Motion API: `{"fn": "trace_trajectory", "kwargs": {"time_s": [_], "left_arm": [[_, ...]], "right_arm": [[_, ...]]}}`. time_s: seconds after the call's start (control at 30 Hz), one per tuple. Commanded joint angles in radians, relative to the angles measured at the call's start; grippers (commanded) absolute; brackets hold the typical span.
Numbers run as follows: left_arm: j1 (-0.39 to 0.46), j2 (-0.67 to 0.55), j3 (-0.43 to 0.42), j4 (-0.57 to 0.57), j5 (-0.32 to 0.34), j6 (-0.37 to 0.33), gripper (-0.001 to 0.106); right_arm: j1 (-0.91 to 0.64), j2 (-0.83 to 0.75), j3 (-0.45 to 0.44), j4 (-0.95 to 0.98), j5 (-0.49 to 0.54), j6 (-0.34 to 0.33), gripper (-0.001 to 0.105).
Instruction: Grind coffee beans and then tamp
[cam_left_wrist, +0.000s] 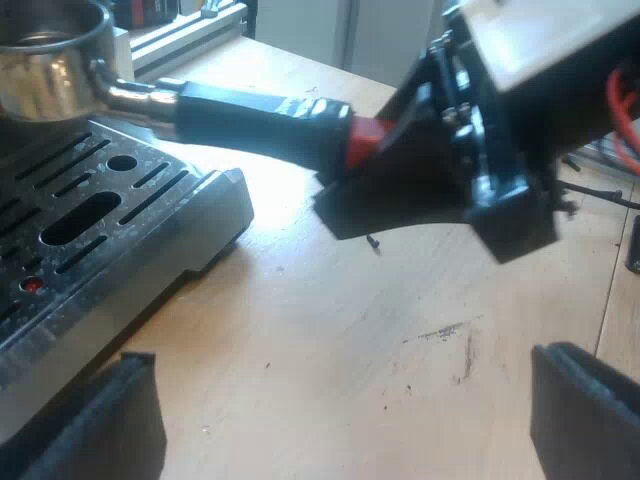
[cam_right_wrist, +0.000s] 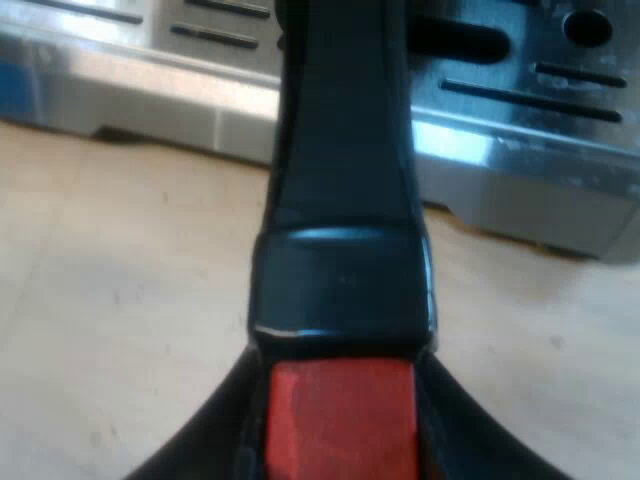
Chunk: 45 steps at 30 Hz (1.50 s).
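The right end effector (cam_right_wrist: 340, 460) is clenched on the red end (cam_right_wrist: 340, 400) of the holder (cam_left_wrist: 250, 115). Its fingers sit at the very tip of the dark handle, out over the worktop (cam_left_wrist: 350, 300) away from the espresso machine's drip tray (cam_left_wrist: 100, 220). The holder's metal basket (cam_left_wrist: 45, 50) sits above that tray, though I cannot tell whether it is seated in anything.

The main risk is that a grip this far from the basket makes a long lever. Any twist or quick swing could let the handle roll in the fingers, tip the basket and spill grounds, or knock it against the tray's edge.

The left end effector (cam_left_wrist: 340, 420) is released and empty. Its fingers (cam_left_wrist: 110, 415) are spread wide, low over the worktop just beside the tray's corner. If the holder swings outward and down from the tray, the two arms could meet.

The worktop is pale wood, brightly lit near the tray and marked with a dark smear and specks (cam_left_wrist: 440, 332). Beyond the tray runs an aluminium rail (cam_left_wrist: 190, 25), with pale panels behind it.
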Motion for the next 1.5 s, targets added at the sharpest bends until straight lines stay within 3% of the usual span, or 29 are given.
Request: {"fn": "trace_trajectory", "kwargs": {"time_s": [0.03,0.3,0.43,0.67,0.9,1.2,1.5], "left_arm": [[-0.008,0.002,-0.002,-0.020,0.013,-0.002,0.077],[-0.008,0.002,-0.018,-0.008,0.013,-0.004,0.077],[-0.008,-0.001,-0.098,0.103,0.009,0.005,0.077],[-0.008,-0.002,-0.158,0.263,-0.086,0.066,0.077],[-0.008,-0.002,-0.158,0.341,-0.216,0.116,0.077],[-0.008,0.032,-0.151,0.354,-0.214,0.120,0.077],[-0.008,0.212,-0.123,0.272,-0.212,0.120,0.077]], "right_arm": [[0.021,-0.031,-0.012,0.036,0.043,0.008,0.000],[0.140,-0.101,0.013,0.096,0.020,-0.035,0.000],[0.159,-0.148,0.066,0.072,-0.028,-0.050,0.000],[0.163,-0.230,0.142,0.037,-0.124,-0.147,0.000],[0.163,-0.233,0.223,-0.022,-0.146,-0.164,0.000],[0.162,-0.233,0.349,-0.173,-0.144,-0.171,0.000],[0.104,-0.110,0.356,-0.253,-0.207,-0.171,0.000]]}}
